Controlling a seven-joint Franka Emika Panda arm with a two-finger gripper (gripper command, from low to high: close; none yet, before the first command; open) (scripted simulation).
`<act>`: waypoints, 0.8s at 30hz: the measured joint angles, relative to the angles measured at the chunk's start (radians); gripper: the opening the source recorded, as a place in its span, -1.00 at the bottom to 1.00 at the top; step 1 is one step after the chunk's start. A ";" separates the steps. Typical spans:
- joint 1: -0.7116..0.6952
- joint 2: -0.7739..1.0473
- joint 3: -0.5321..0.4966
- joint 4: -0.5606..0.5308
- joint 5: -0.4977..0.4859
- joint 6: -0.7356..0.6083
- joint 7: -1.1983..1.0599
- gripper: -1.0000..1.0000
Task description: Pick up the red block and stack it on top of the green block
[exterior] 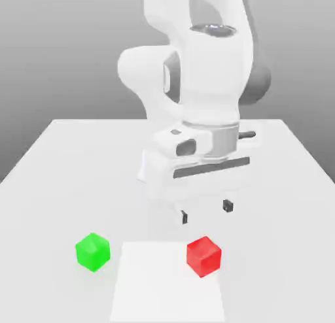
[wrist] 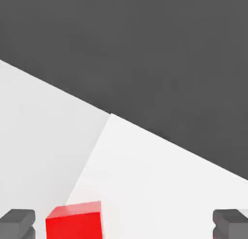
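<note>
The red block [exterior: 203, 255] is a small, plain cube with smooth, flat sides. I think it is light and hard, so it should not squash when it gets squeezed. Smooth sides can be a bit slippery, so the best place to hold it looks like two flat sides that face away from each other, around the middle, with the fingers flat against them and not on the corners.

The red block sits on the white bench [exterior: 59, 165], on the edge of a brighter white square patch [exterior: 167, 286] near the front. The green block [exterior: 92, 252] sits on the bench too, off toward the exterior view's left, well apart from the red one, with the bright patch between them.

The gripper [exterior: 205, 211] hangs up in the air, above the bench and a little behind the red block. It is not touching the block. Its two dark fingers [exterior: 228, 205] are spread wide apart and hold nothing.

In the hand view, the red block [wrist: 74, 220] pokes in close to one dark fingertip [wrist: 18, 222], not in the middle of the gap. So I think the gripper needs to slide over and go down before it can close on the block.
</note>
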 joint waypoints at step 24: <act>-0.002 0.034 -0.052 -0.028 0.000 0.017 0.052 -1.00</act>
